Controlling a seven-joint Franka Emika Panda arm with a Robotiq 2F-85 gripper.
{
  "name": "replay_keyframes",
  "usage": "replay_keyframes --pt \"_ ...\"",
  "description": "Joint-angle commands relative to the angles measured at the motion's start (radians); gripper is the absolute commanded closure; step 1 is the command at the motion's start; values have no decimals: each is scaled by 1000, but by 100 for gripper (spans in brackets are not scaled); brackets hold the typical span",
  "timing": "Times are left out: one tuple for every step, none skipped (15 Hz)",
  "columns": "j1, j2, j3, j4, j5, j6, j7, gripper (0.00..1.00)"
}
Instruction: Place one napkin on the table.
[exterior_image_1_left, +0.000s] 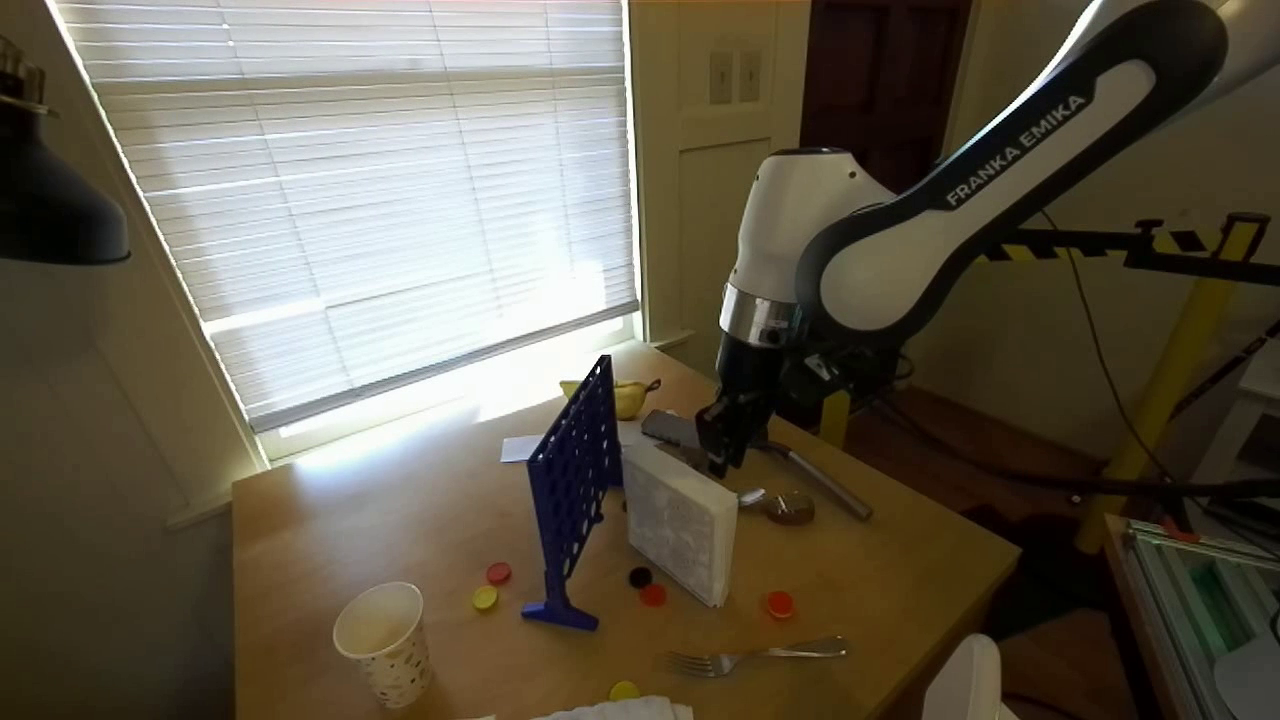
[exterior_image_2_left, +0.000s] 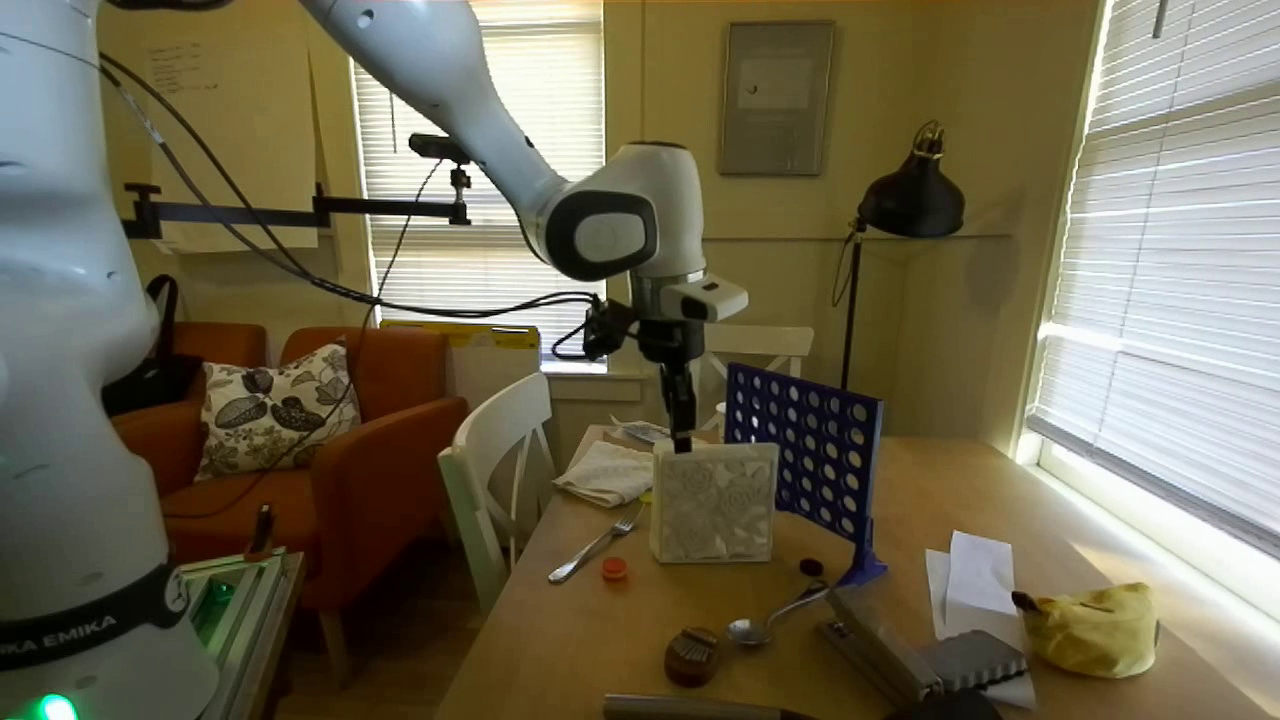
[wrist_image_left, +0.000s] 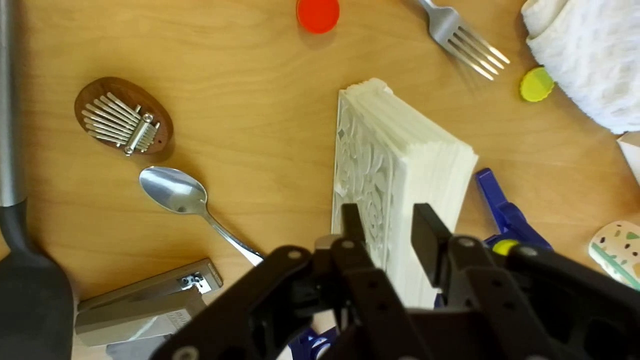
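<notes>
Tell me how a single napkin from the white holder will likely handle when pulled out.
Each napkin will probably be light and floppy: the wrist view shows thin, paper-like layers. Others may come along with it, since they stand packed close together. Their slightly uneven edges suggest a hard pinch could crease or tear one.
</notes>
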Motion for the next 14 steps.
replay_keyframes --pt "17 21 -6 15 -2 17 19 69" --pt "18 23 -6 16 0 18 17 70" --pt "19 25 -5 16 4 18 15 71" --pt "20 27 -5 16 4 21 15 73" --pt "20 28 -5 16 4 22 15 74" --pt "21 30 -5 16 5 24 14 75" --pt "21 33 -6 16 4 27 15 75" --pt "21 35 -6 16 5 26 14 75" --pt "21 38 -6 16 6 29 13 74" --pt "20 42 -5 17 12 32 9 72" --pt "19 44 -3 18 26 32 0 72" --pt "19 46 -2 17 27 36 -1 70" --pt "19 47 -1 16 31 38 -5 70" --pt "19 48 0 15 33 41 -7 69"
